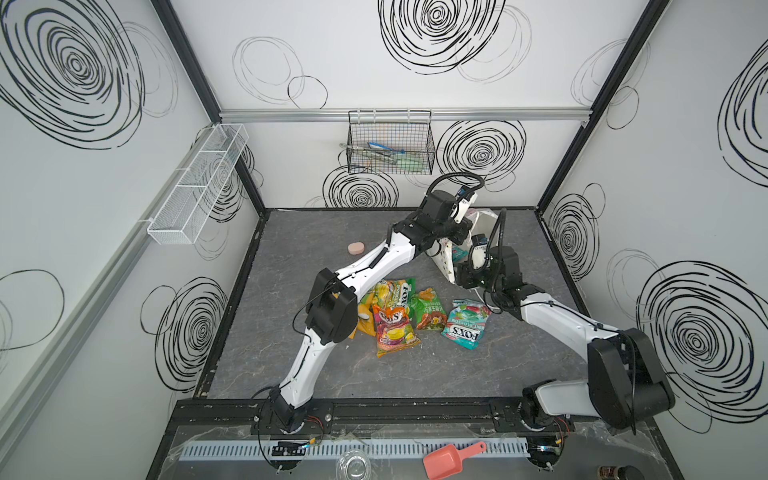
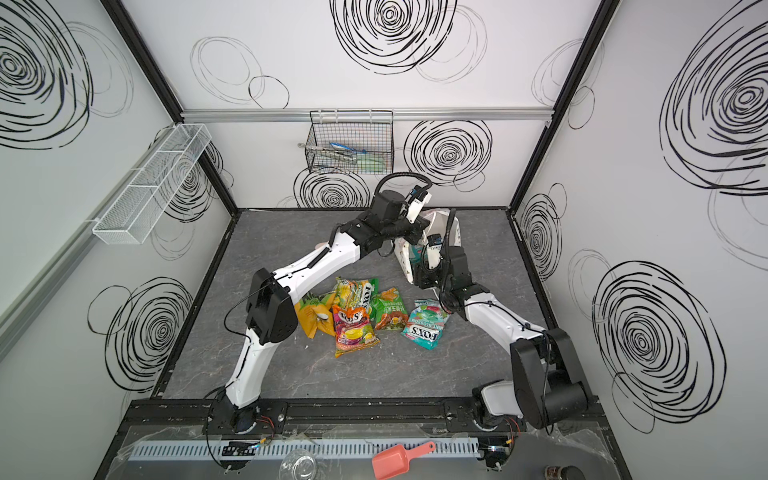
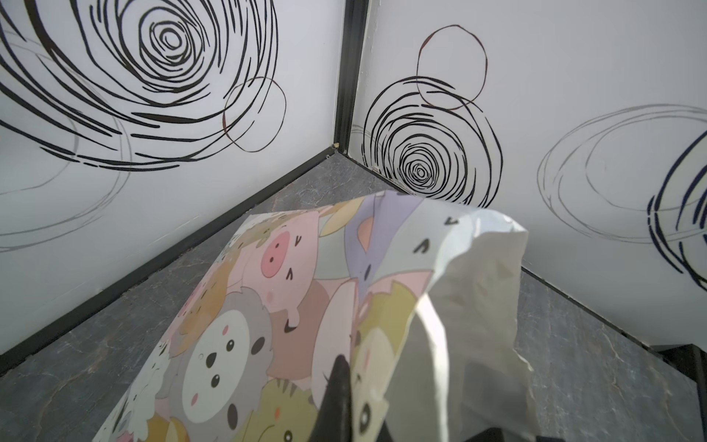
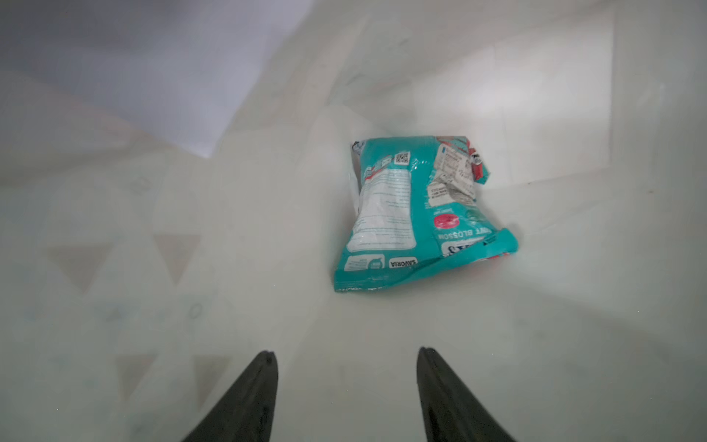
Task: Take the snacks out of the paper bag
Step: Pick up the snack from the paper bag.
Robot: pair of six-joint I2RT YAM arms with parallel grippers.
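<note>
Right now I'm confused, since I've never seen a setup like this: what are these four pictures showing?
Two white-and-black robot arms, left and right, work over a grey table. Two pictures look down from overhead; the other two come from cameras on the arms' wrists. Five crinkly plastic snack packets lie on the table. The left gripper is shut on the edge of a white paper gift bag printed with cartoon animals. The right gripper is inside the bag, open and empty, facing a teal plastic packet.

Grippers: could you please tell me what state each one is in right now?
Left gripper: shut on the paper bag's rim.
Right gripper: open inside the bag, holding nothing; teal packet lies ahead, untouched.
</note>
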